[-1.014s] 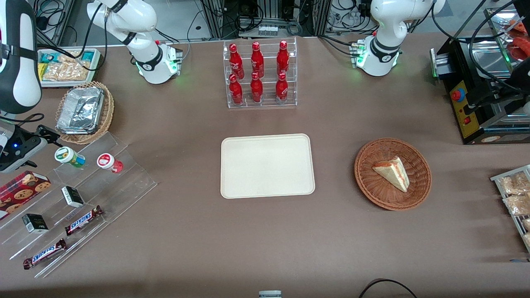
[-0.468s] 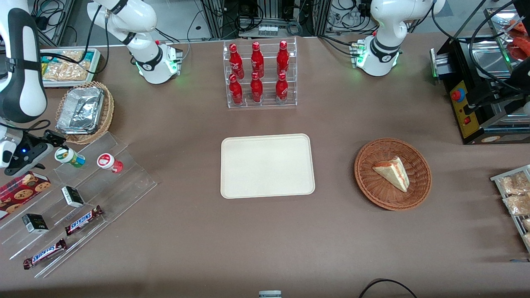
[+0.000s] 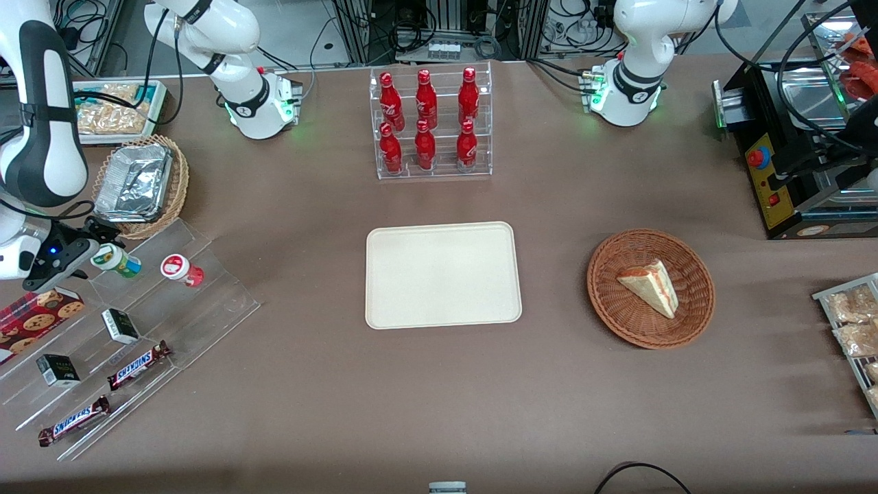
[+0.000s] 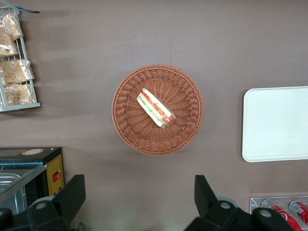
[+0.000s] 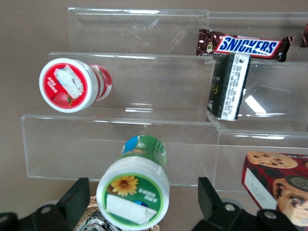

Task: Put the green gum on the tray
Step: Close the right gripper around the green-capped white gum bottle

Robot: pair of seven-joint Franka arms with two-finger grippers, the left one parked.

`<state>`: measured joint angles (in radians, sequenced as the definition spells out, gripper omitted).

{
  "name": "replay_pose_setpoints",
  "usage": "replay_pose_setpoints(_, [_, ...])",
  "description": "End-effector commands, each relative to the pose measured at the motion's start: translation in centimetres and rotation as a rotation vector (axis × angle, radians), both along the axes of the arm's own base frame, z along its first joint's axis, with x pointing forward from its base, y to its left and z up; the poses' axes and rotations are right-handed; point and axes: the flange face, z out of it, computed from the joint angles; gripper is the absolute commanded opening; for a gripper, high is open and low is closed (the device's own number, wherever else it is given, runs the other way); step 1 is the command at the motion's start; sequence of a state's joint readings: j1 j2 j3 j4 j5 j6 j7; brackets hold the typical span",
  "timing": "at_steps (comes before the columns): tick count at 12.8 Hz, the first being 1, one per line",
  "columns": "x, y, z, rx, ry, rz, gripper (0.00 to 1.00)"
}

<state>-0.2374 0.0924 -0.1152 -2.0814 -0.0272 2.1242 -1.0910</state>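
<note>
Front view: the gripper has closed in over the last second onto the green gum on the clear stepped rack, fingers spread either side, not yet clamped. The tray waits mid-table, well apart, so grasping comes next.

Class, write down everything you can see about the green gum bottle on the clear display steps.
The green gum is a small round bottle with a green-and-blue body and a white lid bearing a green mark with a yellow flower and a white label. It looks like plastic, with the lid on. It stands on the top step of the clear acrylic stand, beside the red gum and close to the foil-filled basket. The claw sits open around it, one finger on each side; contact cannot be told.
</note>
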Motion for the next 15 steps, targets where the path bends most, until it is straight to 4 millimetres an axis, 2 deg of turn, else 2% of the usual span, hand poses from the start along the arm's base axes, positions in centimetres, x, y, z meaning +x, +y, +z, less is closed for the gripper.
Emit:
replay_pose_setpoints(1, [-0.6, -0.5, -0.8, 0.009, -0.023, -0.016, 0.82])
replay_pose_setpoints(3, [-0.6, -0.5, -0.8, 0.009, -0.023, -0.007, 0.16])
replay_pose_setpoints(4, [-0.6, -0.4, -0.8, 0.011, -0.019, -0.006, 0.01])
replay_pose_setpoints(7, [-0.5, -0.3, 0.0, 0.011, -0.019, -0.012, 0.00])
replay_pose_setpoints(9, [0.2, 0.4, 1.6, 0.018, 0.002, -0.017, 0.00])
replay_pose_setpoints(10, [0.8, 1.4, 2.6, 0.021, 0.015, -0.039, 0.00])
replay_pose_setpoints(12, [2.0, 5.0, 4.9, 0.022, 0.063, -0.090, 0.00])
replay_pose_setpoints(15, [3.3, 12.7, 7.5, -0.002, 0.121, -0.188, 0.00])
